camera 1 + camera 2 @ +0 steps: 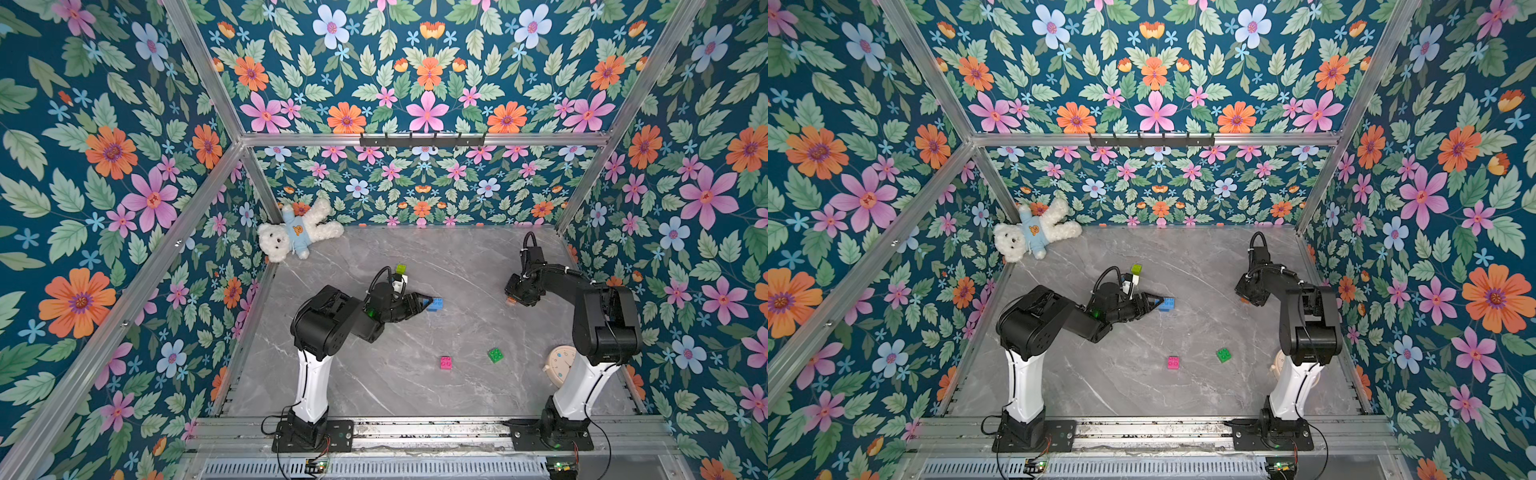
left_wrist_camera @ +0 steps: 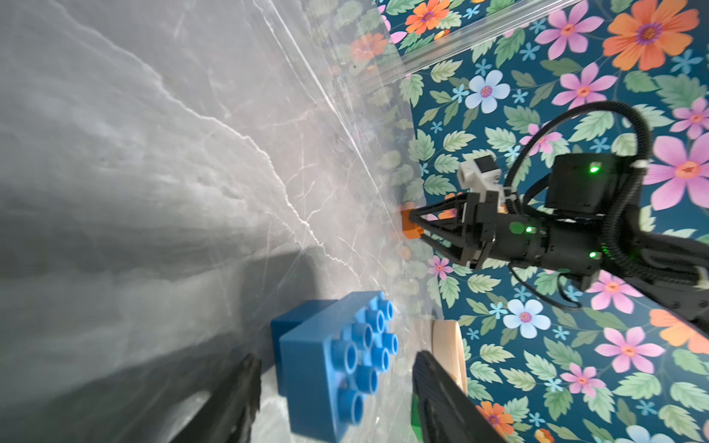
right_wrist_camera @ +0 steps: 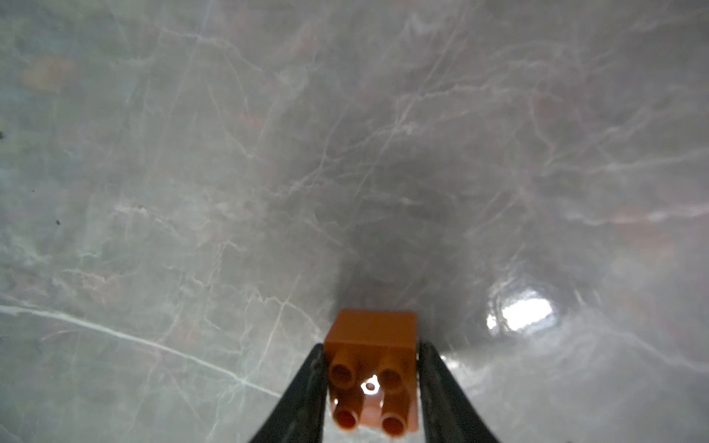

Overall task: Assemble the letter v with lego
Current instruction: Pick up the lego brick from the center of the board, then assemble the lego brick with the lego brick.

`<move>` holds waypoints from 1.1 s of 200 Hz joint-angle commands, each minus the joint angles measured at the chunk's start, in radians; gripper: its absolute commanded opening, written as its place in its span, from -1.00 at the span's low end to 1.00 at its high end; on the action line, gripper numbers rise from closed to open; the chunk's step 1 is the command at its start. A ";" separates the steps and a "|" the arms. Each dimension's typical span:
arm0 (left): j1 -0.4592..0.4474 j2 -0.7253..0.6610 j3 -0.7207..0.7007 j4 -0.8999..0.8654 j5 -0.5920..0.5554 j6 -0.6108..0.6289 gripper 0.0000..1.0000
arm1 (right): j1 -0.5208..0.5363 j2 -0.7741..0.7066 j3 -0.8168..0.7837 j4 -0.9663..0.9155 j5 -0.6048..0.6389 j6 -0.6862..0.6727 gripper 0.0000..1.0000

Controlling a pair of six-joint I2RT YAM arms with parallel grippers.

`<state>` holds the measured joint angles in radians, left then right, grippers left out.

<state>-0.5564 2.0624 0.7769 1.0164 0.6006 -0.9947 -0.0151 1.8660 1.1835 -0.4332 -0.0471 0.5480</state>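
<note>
The light-blue studded plastic brick [image 2: 333, 368] lies on the grey marble-patterned table [image 1: 399, 395] directly between the fingers [image 2: 238, 399] of the left gripper [image 1: 429, 301]. The left jaws are spread wider than the brick, straddling it with a sliver of table showing on each side, so nothing is gripped. A dark blue brick [image 2: 297, 318] sits against the light-blue one on its far side; whether the two are joined cannot be told.

Well apart, toward the right wall, the right gripper [image 3: 371, 348] is clamped on a small orange studded brick [image 3: 370, 368]. Both black fingers [image 3: 303, 399] press flat against its opposite sides, and its four studs face the wrist camera. In a top view only a corner of the orange brick [image 1: 510, 300] peeks out under the gripper, low at the table; whether it is lifted cannot be told.

The other bricks lie loose and separate. A lime brick [image 1: 401, 268] is just behind the left wrist. A pink brick [image 1: 445, 362] and a green brick [image 1: 495, 355] are nearer the front, between the two arm bases. No V shape is built.
</note>
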 commanded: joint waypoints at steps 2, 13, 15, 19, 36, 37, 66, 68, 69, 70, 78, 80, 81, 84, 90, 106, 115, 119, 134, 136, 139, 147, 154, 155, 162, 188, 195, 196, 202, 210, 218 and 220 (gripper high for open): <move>-0.002 0.015 0.004 -0.002 0.004 -0.011 0.32 | 0.000 0.000 -0.011 0.010 -0.046 -0.003 -0.28; -0.006 0.015 0.007 -0.010 0.005 -0.006 0.31 | 0.000 -0.002 -0.018 0.013 -0.059 -0.007 -0.34; -0.007 0.014 0.007 -0.012 0.004 -0.004 0.31 | 0.001 -0.001 -0.018 0.013 -0.062 -0.008 -0.35; -0.008 0.012 0.009 -0.018 0.003 0.001 0.31 | 0.001 -0.002 -0.020 0.014 -0.071 -0.009 -0.37; -0.013 0.006 0.018 -0.083 -0.009 0.032 0.29 | 0.002 -0.011 -0.032 0.024 -0.106 -0.011 -0.48; -0.013 0.006 0.018 -0.085 -0.010 0.035 0.29 | 0.002 -0.011 -0.033 0.025 -0.109 -0.011 -0.49; -0.015 0.001 0.014 -0.157 -0.039 0.076 0.28 | 0.021 -0.031 -0.043 0.020 -0.120 -0.022 -0.59; -0.015 0.001 0.015 -0.162 -0.041 0.077 0.29 | 0.024 -0.032 -0.042 0.016 -0.120 -0.023 -0.60; -0.015 0.001 0.015 -0.164 -0.042 0.079 0.29 | 0.026 -0.032 -0.042 0.015 -0.119 -0.023 -0.61; -0.016 0.001 0.016 -0.167 -0.043 0.080 0.29 | 0.027 -0.033 -0.042 0.013 -0.119 -0.024 -0.61; -0.017 -0.002 0.022 -0.190 -0.048 0.089 0.27 | 0.038 -0.040 -0.038 0.004 -0.118 -0.027 -0.62; -0.017 -0.002 0.023 -0.196 -0.048 0.091 0.27 | 0.042 -0.041 -0.037 0.001 -0.117 -0.029 -0.62; -0.017 -0.002 0.024 -0.198 -0.048 0.092 0.26 | 0.044 -0.042 -0.037 0.000 -0.117 -0.029 -0.62; -0.018 -0.003 0.025 -0.205 -0.050 0.096 0.26 | 0.051 -0.045 -0.035 -0.005 -0.116 -0.031 -0.62; -0.019 -0.005 0.030 -0.217 -0.053 0.101 0.25 | 0.065 -0.053 -0.032 -0.011 -0.111 -0.033 -0.63; -0.024 -0.008 0.040 -0.248 -0.061 0.115 0.21 | 0.110 -0.077 -0.025 -0.032 -0.103 -0.036 -0.66; -0.025 -0.007 0.043 -0.259 -0.066 0.120 0.19 | 0.137 -0.093 -0.023 -0.040 -0.105 -0.040 -0.68; -0.025 -0.007 0.045 -0.266 -0.067 0.122 0.18 | 0.150 -0.101 -0.022 -0.043 -0.106 -0.040 -0.68; -0.025 -0.002 0.050 -0.282 -0.071 0.125 0.15 | 0.197 -0.144 -0.021 -0.045 -0.111 -0.037 -0.70; -0.025 -0.002 0.050 -0.284 -0.071 0.125 0.15 | 0.203 -0.149 -0.021 -0.043 -0.113 -0.037 -0.70; -0.025 -0.001 0.050 -0.286 -0.073 0.125 0.14 | 0.213 -0.159 -0.021 -0.041 -0.117 -0.037 -0.70; -0.025 0.001 0.050 -0.288 -0.074 0.124 0.13 | 0.240 -0.181 -0.020 -0.035 -0.121 -0.037 -0.73; -0.025 0.002 0.050 -0.289 -0.074 0.124 0.11 | 0.267 -0.198 -0.017 -0.031 -0.120 -0.037 -0.75; -0.025 0.003 0.050 -0.288 -0.074 0.124 0.11 | 0.270 -0.199 -0.017 -0.031 -0.120 -0.038 -0.75; -0.025 0.005 0.050 -0.289 -0.075 0.125 0.10 | 0.300 -0.199 -0.009 -0.033 -0.122 -0.041 -0.77; -0.025 0.010 0.053 -0.291 -0.076 0.125 0.07 | 0.388 -0.239 0.015 -0.022 -0.124 -0.059 -0.81; -0.025 0.011 0.053 -0.295 -0.077 0.124 0.07 | 0.406 -0.227 0.031 -0.030 -0.127 -0.062 -0.83; -0.025 0.011 0.053 -0.295 -0.076 0.125 0.07 | 0.409 -0.225 0.032 -0.031 -0.128 -0.062 -0.83; -0.025 0.013 0.054 -0.297 -0.076 0.125 0.07 | 0.424 -0.219 0.050 -0.043 -0.129 -0.068 -0.84; -0.025 0.013 0.053 -0.299 -0.077 0.125 0.07 | 0.443 -0.177 0.073 -0.057 -0.124 -0.076 -0.85; -0.025 0.013 0.055 -0.303 -0.078 0.126 0.07 | 0.459 -0.156 0.097 -0.072 -0.119 -0.081 -0.87; -0.025 0.013 0.055 -0.304 -0.078 0.126 0.06 | 0.463 -0.149 0.102 -0.076 -0.117 -0.082 -0.88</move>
<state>-0.5819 2.0621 0.8349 0.8673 0.5606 -0.8845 0.4095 1.6646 1.2400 -0.4603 -0.1787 0.4927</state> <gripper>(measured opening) 0.535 0.333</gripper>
